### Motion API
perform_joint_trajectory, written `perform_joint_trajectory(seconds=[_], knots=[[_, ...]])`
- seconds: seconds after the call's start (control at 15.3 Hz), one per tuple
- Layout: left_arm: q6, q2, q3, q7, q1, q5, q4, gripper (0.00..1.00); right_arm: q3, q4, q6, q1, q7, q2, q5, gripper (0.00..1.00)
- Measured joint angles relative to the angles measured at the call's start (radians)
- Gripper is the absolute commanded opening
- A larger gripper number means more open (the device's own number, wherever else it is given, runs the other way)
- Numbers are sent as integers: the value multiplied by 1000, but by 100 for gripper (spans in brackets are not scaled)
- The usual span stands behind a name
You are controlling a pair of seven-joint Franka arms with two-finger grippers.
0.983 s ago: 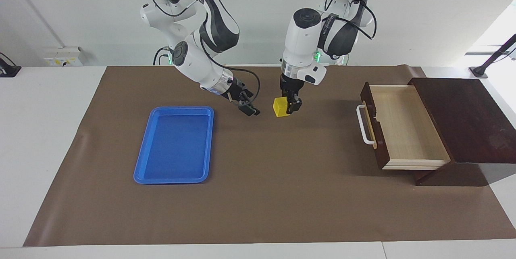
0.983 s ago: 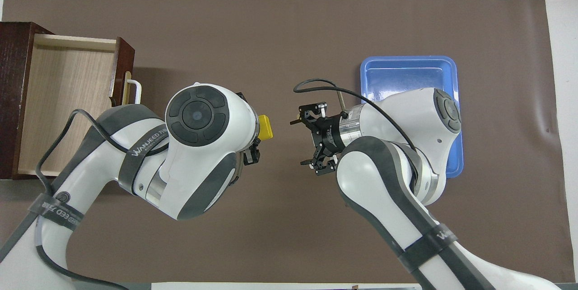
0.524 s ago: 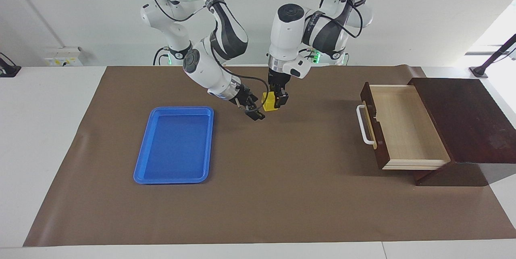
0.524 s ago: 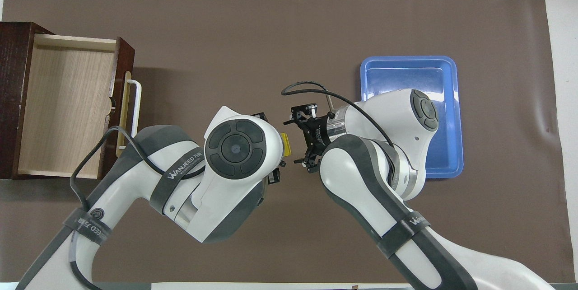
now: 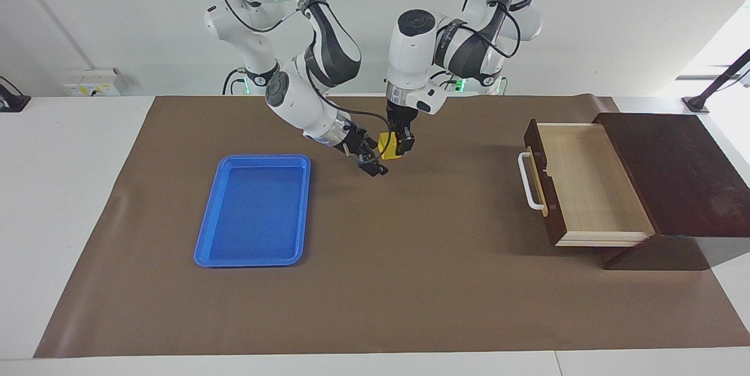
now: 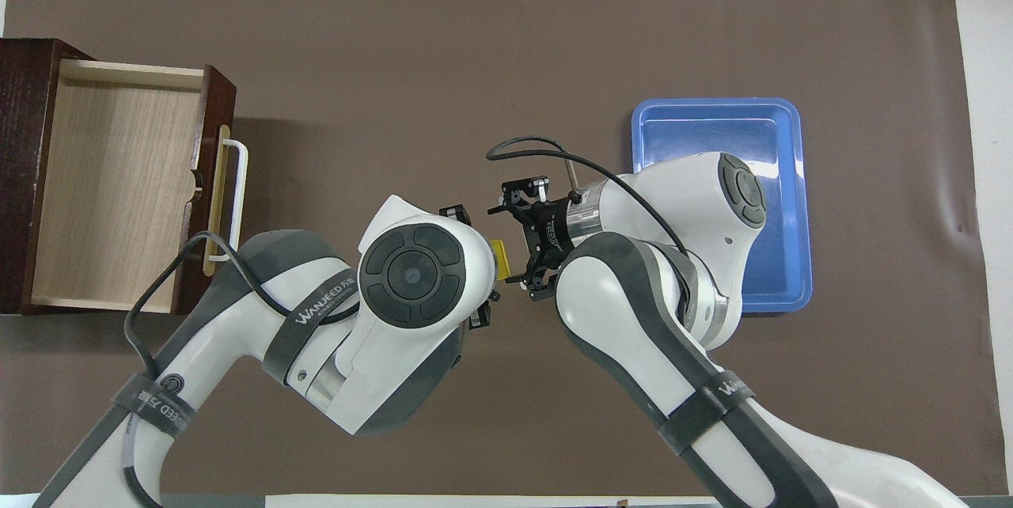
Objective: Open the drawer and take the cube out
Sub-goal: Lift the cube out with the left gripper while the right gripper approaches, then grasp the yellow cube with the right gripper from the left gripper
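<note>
With the drawer [image 5: 586, 183] open, the left gripper [image 5: 394, 144] held the cube [image 5: 387, 146] clamped above the mat between drawer and tray [image 5: 255, 210]. The right gripper [image 5: 368, 157] stood spread wide beside it. A handover seemed underway: next, right closes, left releases.

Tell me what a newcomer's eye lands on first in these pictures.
The small bright yellow cube stands out, held up over the middle of the brown mat by the left gripper, with the open right gripper closing in beside it. Next comes the dark brown wooden drawer, pulled open and showing a bare pale interior at the left arm's end of the table. The flat blue plastic tray lies toward the right arm's end.
</note>
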Motion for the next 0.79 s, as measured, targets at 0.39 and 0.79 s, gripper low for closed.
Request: perform_joint_trajectory(seconds=[0.39,0.79], knots=[[13,0,0,-9,-1,0,-1,0,2,0,-3,17,22,0,1,100],[17,0,2,-11,-1,1,-2,0,0,1,-9,17,26,0,3,0]])
